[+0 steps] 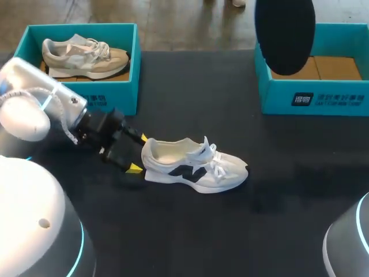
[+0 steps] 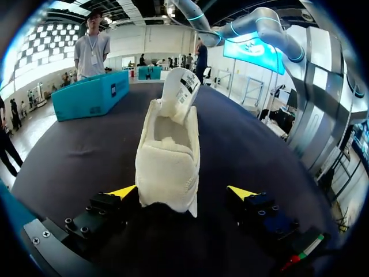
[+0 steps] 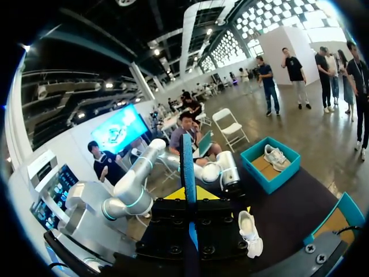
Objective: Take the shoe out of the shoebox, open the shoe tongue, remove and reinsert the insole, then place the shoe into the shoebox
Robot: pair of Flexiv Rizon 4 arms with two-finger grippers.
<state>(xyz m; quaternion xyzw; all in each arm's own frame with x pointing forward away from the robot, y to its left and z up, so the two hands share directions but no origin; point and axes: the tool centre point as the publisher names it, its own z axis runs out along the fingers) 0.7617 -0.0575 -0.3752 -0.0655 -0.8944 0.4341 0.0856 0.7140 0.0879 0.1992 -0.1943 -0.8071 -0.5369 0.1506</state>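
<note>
Straddling the heel of the white shoe (image 1: 193, 167) with the left gripper (image 1: 137, 153), fingers apart; the right gripper (image 3: 189, 196) is clamped on the insole (image 3: 187, 167).
White shoe lies on its sole on the dark table (image 1: 190, 231), between the two boxes, outside both, tongue (image 2: 181, 92) lifted upright. One left yellow tip sits just beside the heel, the other is clear of it. Insole is held edge-on between the right fingers, high above the right shoebox (image 1: 323, 98), which shows a bare cardboard floor. Left shoebox (image 1: 115, 98) holds a beige shoe (image 1: 83, 57).
</note>
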